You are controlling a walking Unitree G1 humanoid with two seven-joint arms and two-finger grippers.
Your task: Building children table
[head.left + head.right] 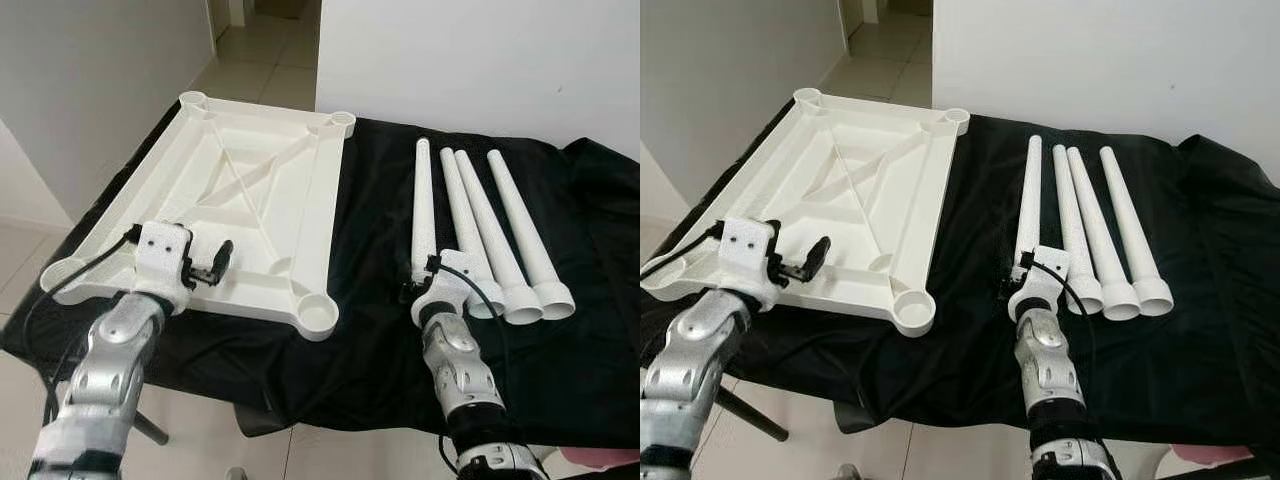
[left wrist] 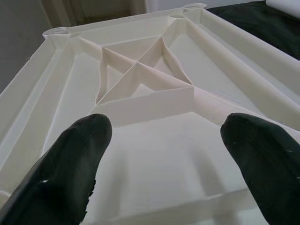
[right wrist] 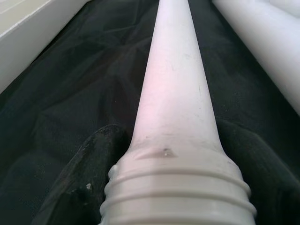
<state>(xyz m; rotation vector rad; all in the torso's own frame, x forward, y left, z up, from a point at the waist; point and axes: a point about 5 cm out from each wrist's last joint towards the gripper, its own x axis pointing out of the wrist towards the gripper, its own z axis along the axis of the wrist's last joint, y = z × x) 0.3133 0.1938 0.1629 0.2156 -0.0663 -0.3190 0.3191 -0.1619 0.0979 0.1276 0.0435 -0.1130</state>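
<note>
Four white tapered legs lie side by side on the black cloth (image 1: 380, 330) that covers the table, their wide threaded ends toward the robot and their narrow ends pointing away. The leftmost leg (image 1: 423, 205) is gripped at its threaded end by the right claw (image 1: 421, 287); in the right wrist view its black fingers (image 3: 89, 173) sit on both sides of the leg just above the ridged collar, touching it. The other three legs (image 1: 500, 230) rest just beside it, fanned slightly apart at the far ends, with open round mouths facing the robot.

To the left lies the white tabletop panel (image 1: 290, 150), turned underside up, so it forms a shallow tray with a raised rim, crossed ribs in the middle and a round socket at each corner. Nothing lies inside it. The near right socket (image 1: 317, 315) is open and unfilled.

The left claw (image 1: 218, 258) hovers over the near left part of the panel, its fingers (image 2: 79, 154) spread wide and holding nothing; the left wrist view looks between them at the ribbed underside.

No writing or label can be read on any part.
</note>
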